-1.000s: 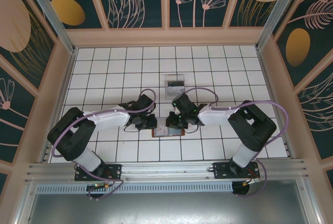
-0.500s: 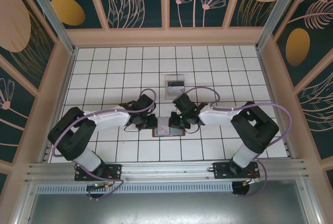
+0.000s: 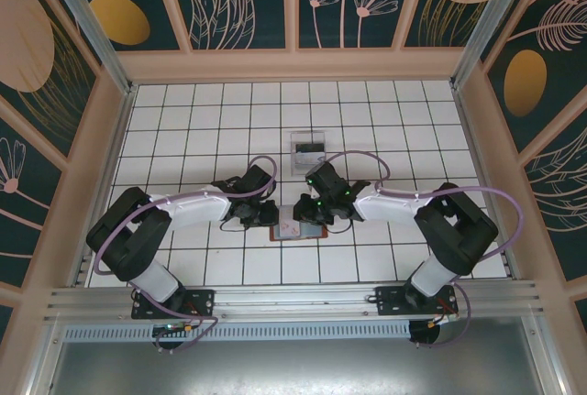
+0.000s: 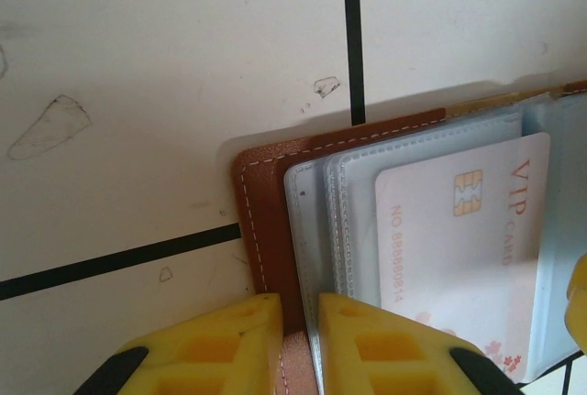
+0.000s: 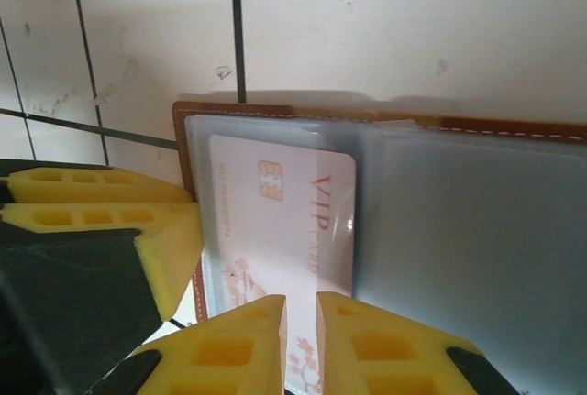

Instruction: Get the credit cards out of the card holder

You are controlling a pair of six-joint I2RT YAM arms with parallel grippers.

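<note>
Brown leather holder is found lying open on the tiled counter, between the two grippers, its long axis running left to right. Its left edge is pinched by the left gripper, whose fingers are pressed together on leather and sleeve. One pale card, marked VIP, is seated in the clear sleeve on that gripper's side. Its long axis is seen to run straight away from the right gripper, chip end farthest, near end reaching into the narrow gap between those fingers. Whether that end is clamped cannot be told. The right gripper is judged the nearer to the card. A pull along the card's long axis, towards that gripper, is called for. Other cards cannot be made out in the cloudy sleeves.
</note>
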